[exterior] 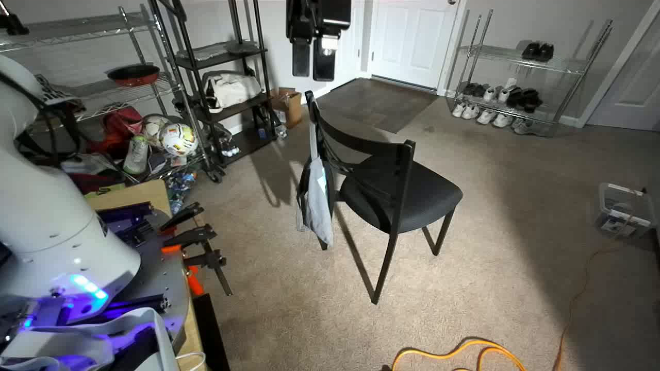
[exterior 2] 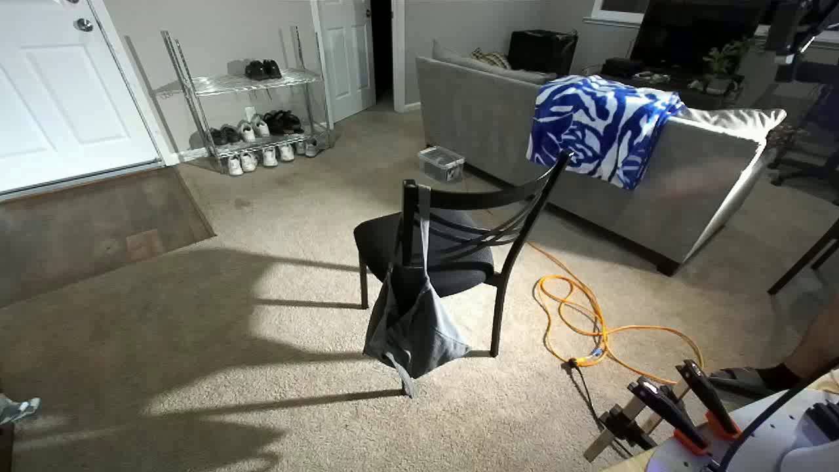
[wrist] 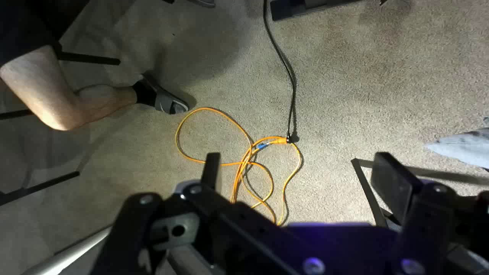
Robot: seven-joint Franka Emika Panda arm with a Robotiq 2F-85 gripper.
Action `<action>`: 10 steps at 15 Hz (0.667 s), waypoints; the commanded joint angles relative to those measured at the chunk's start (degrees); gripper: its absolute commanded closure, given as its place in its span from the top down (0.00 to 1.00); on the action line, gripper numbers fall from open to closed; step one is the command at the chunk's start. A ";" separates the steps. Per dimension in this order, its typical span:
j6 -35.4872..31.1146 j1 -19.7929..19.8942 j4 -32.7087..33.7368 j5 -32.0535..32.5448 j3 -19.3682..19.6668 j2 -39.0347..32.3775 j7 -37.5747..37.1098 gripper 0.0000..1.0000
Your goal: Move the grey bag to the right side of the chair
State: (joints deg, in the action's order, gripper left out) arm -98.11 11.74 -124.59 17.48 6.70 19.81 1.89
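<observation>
The grey bag [exterior: 318,203] hangs by a long loop handle from one top corner of the chair's backrest. Its soft body [exterior 2: 436,334] droops beside the legs, low over the carpet. Black and square-seated, the chair [exterior: 407,198] stands upright in both exterior views; its seat [exterior 2: 377,239] faces away from the robot table. High above the floor, my gripper [exterior: 312,74] is apart from bag and chair. In the wrist view the gripper [wrist: 301,172] has its fingers wide apart, only floor and orange cable showing between them. Part of the bag [wrist: 464,147] and a chair leg [wrist: 366,191] show at the right there.
An orange cable [exterior 2: 593,308] lies coiled on the carpet near the chair. Clamps [exterior: 193,237] jut from the table edge. A sofa [exterior 2: 478,118], a wire shelf [exterior: 77,95] and a shoe rack [exterior: 521,62] stand around. A person's leg [wrist: 103,99] is close to the cable.
</observation>
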 commanded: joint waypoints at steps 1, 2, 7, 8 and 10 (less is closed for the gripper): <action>0.22 -0.90 0.14 0.22 0.76 0.00 -0.20 1.00; -0.10 -1.16 -0.19 0.51 0.78 0.07 0.85 1.00; -1.14 -6.22 1.43 1.25 -2.54 -2.05 5.39 1.00; -1.61 -7.61 2.28 1.63 -3.89 -3.31 4.99 1.00; -2.67 -10.19 4.01 2.47 -6.32 -6.15 4.87 1.00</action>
State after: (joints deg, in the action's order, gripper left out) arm -99.61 4.28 -123.65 17.61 3.22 18.01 5.23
